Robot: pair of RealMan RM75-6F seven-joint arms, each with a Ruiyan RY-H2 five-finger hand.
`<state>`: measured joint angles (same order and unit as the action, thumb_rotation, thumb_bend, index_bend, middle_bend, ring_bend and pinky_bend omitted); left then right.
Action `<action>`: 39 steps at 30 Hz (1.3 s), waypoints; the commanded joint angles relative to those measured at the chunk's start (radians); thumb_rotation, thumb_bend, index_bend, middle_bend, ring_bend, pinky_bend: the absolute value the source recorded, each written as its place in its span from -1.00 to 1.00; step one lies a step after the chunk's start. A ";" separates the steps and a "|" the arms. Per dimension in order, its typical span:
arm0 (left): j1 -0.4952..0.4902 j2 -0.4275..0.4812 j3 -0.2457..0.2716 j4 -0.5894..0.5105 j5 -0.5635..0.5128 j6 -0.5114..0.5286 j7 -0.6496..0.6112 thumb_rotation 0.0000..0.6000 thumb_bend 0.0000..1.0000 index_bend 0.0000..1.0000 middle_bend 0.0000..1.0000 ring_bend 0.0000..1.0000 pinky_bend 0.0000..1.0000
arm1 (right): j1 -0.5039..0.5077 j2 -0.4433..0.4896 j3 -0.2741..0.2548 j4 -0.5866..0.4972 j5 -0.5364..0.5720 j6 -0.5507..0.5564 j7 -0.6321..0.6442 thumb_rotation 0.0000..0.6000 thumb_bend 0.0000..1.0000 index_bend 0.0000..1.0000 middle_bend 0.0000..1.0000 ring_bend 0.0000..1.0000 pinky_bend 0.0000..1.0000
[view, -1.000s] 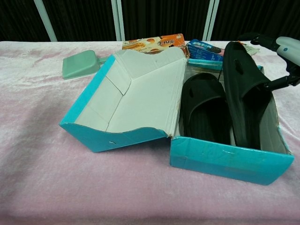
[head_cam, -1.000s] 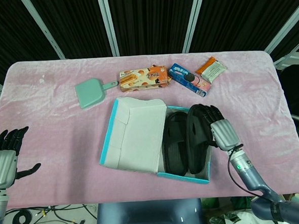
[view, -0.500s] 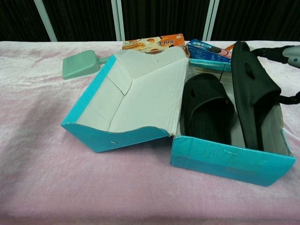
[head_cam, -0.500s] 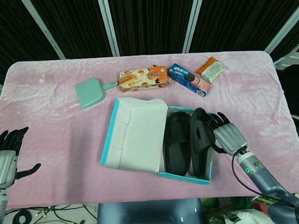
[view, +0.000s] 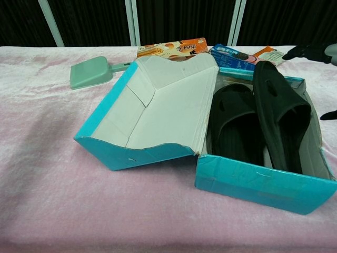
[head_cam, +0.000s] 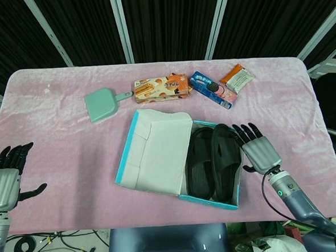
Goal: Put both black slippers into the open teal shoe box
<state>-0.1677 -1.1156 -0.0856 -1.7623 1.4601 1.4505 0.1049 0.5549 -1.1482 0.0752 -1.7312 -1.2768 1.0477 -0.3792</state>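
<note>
We found both black slippers [head_cam: 212, 162] lying side by side inside the open teal shoe box [head_cam: 209, 198], mid-table, its lid flung toward nine o'clock. Our right hand [head_cam: 260, 153] hovered at the box's three o'clock, fingers spread, holding nothing; our left hand [head_cam: 4, 181] waited empty, fingers apart, at eight o'clock. We judged the slippers light, rubbery and flexible, best gripped by the strap.
</note>
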 commanded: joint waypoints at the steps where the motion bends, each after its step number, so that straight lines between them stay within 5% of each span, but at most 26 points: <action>1: -0.002 0.001 -0.001 0.000 0.001 -0.001 0.002 1.00 -1.00 -1.00 -0.79 -0.87 -1.00 | -0.006 0.028 0.002 -0.034 -0.015 0.012 -0.006 1.00 -1.00 -1.00 -1.00 -1.00 -0.95; 6: -0.002 0.004 -0.001 -0.003 0.002 0.000 0.004 1.00 -1.00 -1.00 -0.79 -0.87 -1.00 | -0.011 0.064 -0.002 -0.079 -0.086 0.018 0.074 1.00 -0.83 -1.00 -1.00 -1.00 -0.95; 10: -0.004 0.005 -0.002 -0.005 0.000 -0.003 0.006 1.00 -1.00 -1.00 -0.79 -0.87 -1.00 | -0.011 0.088 -0.005 -0.107 -0.184 0.040 0.153 1.00 -0.05 -0.87 -0.82 -1.00 -0.95; 13: -0.007 0.004 -0.002 -0.007 0.001 -0.007 0.009 1.00 -1.00 -1.00 -0.79 -0.87 -1.00 | 0.003 0.093 -0.005 -0.120 -0.221 0.026 0.184 1.00 0.17 -0.70 -0.69 -1.00 -0.95; 22: -0.003 0.006 0.001 -0.004 -0.001 -0.004 0.007 1.00 -1.00 -1.00 -0.79 -0.87 -1.00 | 0.069 0.044 0.016 -0.071 -0.144 -0.092 0.151 1.00 0.21 -0.62 -0.63 -1.00 -0.95; 39: -0.005 0.004 0.002 -0.003 -0.005 -0.008 0.008 1.00 -1.00 -1.00 -0.79 -0.87 -1.00 | 0.094 0.015 0.021 -0.022 -0.082 -0.133 0.133 1.00 0.21 -0.62 -0.66 -1.00 -0.95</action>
<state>-0.1722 -1.1116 -0.0836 -1.7653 1.4547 1.4422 0.1126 0.6488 -1.1328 0.0966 -1.7541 -1.3597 0.9151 -0.2457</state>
